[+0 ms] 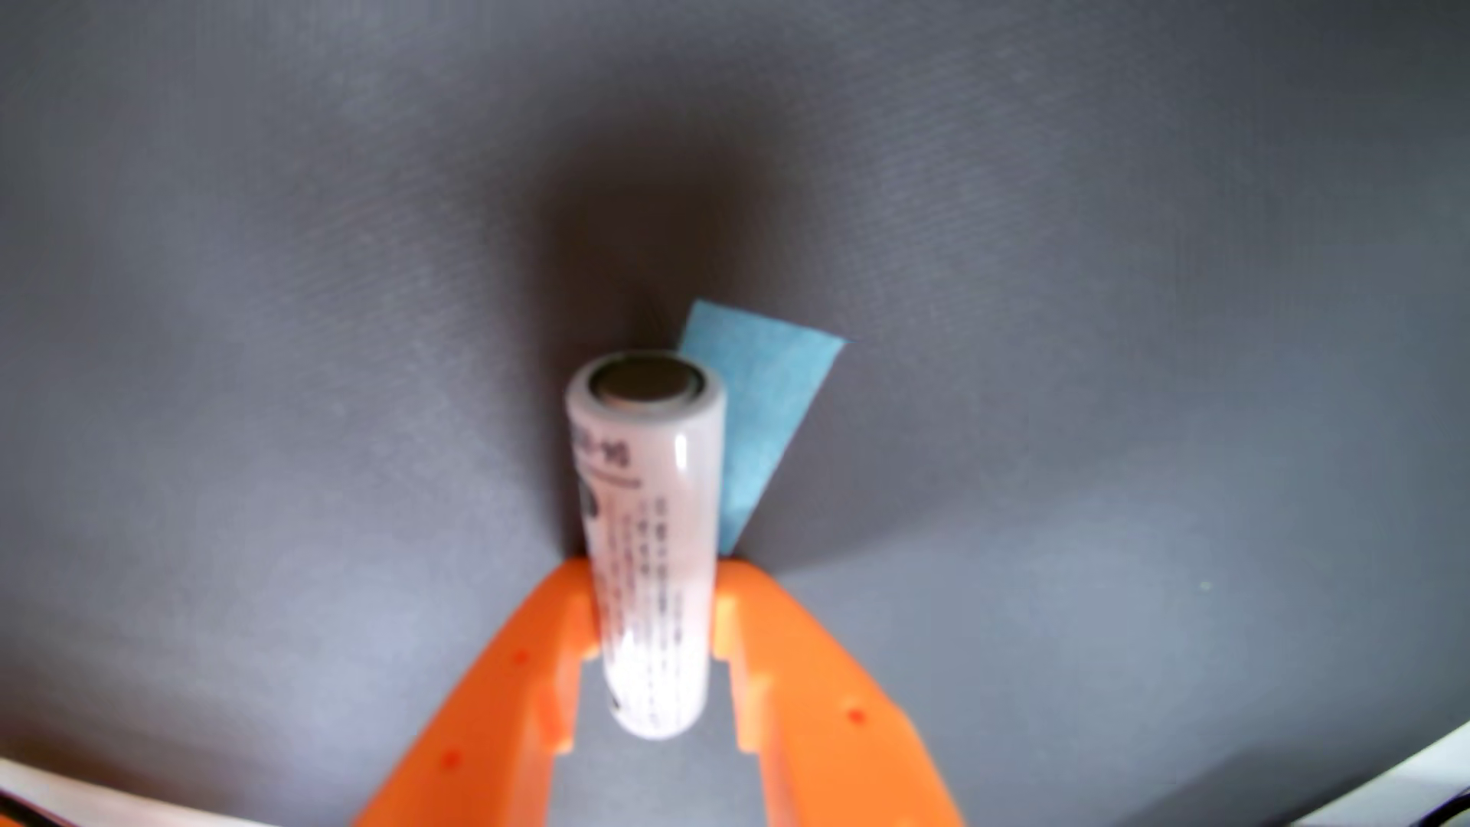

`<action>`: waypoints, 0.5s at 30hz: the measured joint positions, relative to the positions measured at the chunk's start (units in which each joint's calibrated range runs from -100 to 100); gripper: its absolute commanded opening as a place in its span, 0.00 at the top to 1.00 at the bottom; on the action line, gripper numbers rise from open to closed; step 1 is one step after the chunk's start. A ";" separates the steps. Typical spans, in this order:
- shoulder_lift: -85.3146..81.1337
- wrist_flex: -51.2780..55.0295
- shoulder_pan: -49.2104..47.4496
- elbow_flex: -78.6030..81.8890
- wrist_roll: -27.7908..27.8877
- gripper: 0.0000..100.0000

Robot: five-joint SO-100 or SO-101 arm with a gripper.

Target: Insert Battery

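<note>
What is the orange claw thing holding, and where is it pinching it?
The end effector holds a white battery, pinching its sides about halfway along its length. The flat metal end points away from the camera, over a blue paper piece on the grey mat.

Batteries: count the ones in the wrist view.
1. The white battery sits between the orange gripper fingers, over the gray mat. Others may lie outside this view.

1. The print on the battery [648, 549] is too blurred to read.
2. The blue patch [756, 421], at frame centre, is partly hidden behind the battery.
3. The orange fingers [493, 700] are cut off by the bottom edge.
4. A pale strip [71, 799] at lower left, perhaps the mat's edge, cannot be identified.
</note>
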 measured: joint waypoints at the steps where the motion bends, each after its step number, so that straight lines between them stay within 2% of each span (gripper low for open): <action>1: 0.08 0.42 -0.41 -0.54 -0.82 0.98; 5: 0.25 4.27 -1.88 -2.89 -3.12 0.98; 15: -0.83 5.77 -1.97 -6.33 -7.97 0.98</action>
